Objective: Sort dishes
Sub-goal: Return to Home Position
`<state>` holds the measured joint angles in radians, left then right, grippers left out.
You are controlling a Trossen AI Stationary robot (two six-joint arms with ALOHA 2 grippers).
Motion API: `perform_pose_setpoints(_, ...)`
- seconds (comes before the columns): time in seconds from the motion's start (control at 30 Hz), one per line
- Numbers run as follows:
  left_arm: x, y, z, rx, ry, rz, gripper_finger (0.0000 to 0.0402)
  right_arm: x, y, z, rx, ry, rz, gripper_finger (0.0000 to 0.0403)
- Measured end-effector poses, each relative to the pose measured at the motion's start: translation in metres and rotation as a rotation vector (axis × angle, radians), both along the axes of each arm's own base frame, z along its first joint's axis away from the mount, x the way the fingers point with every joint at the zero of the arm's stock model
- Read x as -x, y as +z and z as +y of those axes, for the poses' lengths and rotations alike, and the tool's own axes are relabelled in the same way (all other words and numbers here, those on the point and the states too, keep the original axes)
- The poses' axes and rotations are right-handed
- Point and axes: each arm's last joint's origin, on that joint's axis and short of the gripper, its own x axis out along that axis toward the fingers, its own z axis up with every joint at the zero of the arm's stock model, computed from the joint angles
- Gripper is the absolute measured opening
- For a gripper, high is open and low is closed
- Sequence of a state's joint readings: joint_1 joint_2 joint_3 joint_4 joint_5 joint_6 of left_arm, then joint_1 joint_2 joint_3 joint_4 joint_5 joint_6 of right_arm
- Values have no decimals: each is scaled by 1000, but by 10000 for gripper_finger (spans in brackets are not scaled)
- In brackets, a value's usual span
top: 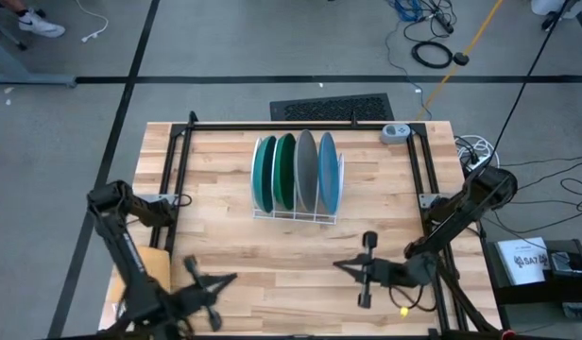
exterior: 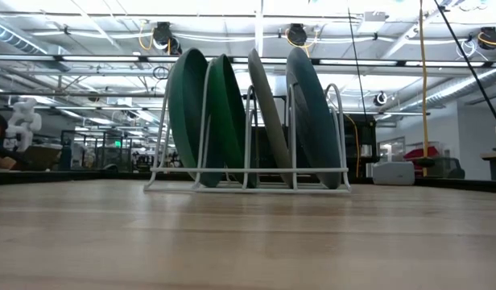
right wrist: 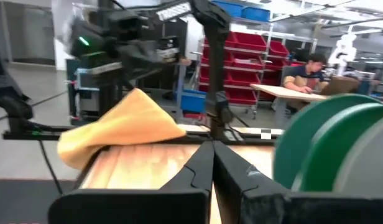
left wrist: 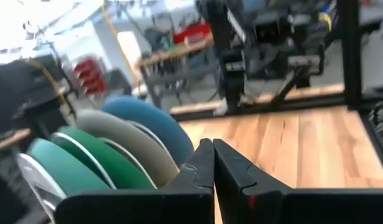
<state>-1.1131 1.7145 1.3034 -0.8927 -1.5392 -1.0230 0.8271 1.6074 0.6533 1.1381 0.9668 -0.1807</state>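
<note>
Four plates stand on edge in the slots of a white wire rack (top: 296,215) at the table's middle. From left to right they are teal (top: 265,173), dark green (top: 284,172), grey (top: 306,170) and blue (top: 327,172). The low view shows the same order: teal (exterior: 188,113), dark green (exterior: 228,113), grey (exterior: 268,113), blue (exterior: 312,113). My left gripper (top: 232,278) (left wrist: 213,144) is shut and holds nothing; it hovers near the table's near-left corner, pointing right. My right gripper (top: 336,265) (right wrist: 212,144) is shut too, in front of the rack near the near edge, pointing left.
A yellow cloth (right wrist: 123,130) lies bunched at the table's left edge (top: 147,264). A dark metal frame (top: 300,124) runs along the far edge and both sides. A small grey device (top: 396,132) sits at the far right corner. Bare wood (top: 291,255) lies between the rack and the grippers.
</note>
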Motion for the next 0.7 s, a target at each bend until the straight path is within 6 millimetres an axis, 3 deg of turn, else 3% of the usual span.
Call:
perform_pose_setpoints(0.13, -51, -8, -20, 29, -44, 132, 0, 16, 1, -15, -7, -19, 1, 0)
perform_pose_setpoints(0.23, -90, -11, -35, -17, -262, 189, 0, 24, 4, -25, 8, -24, -4, 0)
perform_pose_setpoints(0.33, -121, -12, -35, -90, -394, 126, 0, 32, 9, -33, 31, -28, -15, 0)
perform_pose_setpoints(0.4, -137, -9, -22, -117, -402, 109, 0, 36, 11, -38, 44, -28, -18, 0)
perform_pose_setpoints(0.57, -175, 6, 33, -76, -493, 159, 0, 52, 1, -55, 80, -27, -6, 0)
perform_pose_setpoints(0.7, -182, 29, 70, -67, -482, 180, 0, 72, -19, -76, 15, 24, -27, 0)
